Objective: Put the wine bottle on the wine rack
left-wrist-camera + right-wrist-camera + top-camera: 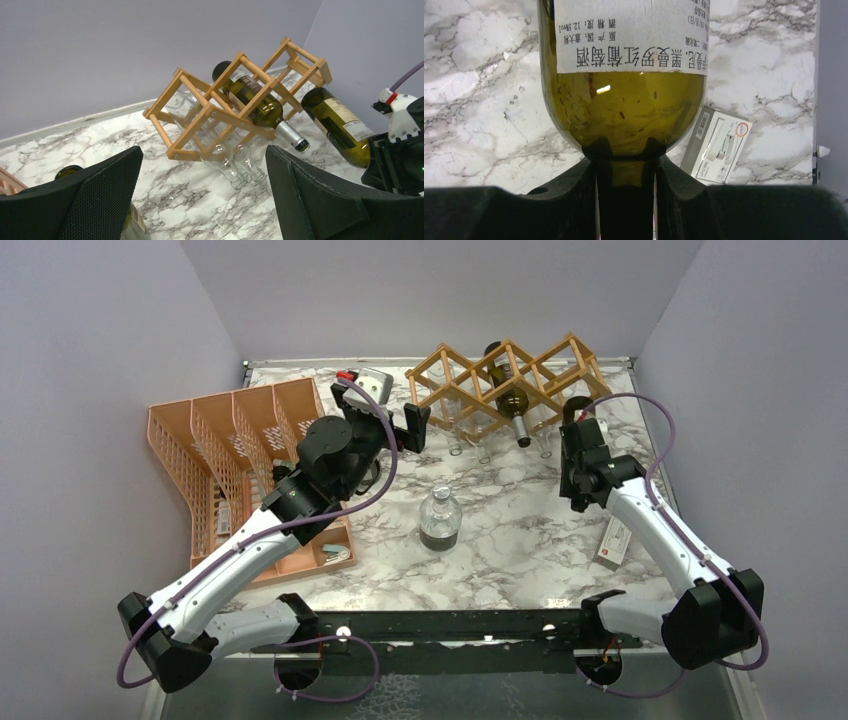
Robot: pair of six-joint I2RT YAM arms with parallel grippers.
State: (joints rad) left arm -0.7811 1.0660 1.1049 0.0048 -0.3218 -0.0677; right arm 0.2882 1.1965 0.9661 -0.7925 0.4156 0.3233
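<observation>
The wine rack (510,375) is a light wooden lattice at the back of the table. It also shows in the left wrist view (200,115). A dark wine bottle (512,400) lies in its middle cell, neck towards me (260,105). My right gripper (582,440) is shut on the neck of a green wine bottle (624,100) with a white label. It holds the bottle off the table just in front of the rack's right end, base towards the rack. The right fingers (574,190) clamp the neck. My left gripper (415,425) is open and empty in front of the rack's left end (204,165).
Clear glass bottles (227,162) lie under the rack's front. A small plastic water bottle (439,518) stands mid-table. An orange mesh organizer (240,430) sits at the left. A white box (612,543) lies at the right edge, also in the right wrist view (719,145).
</observation>
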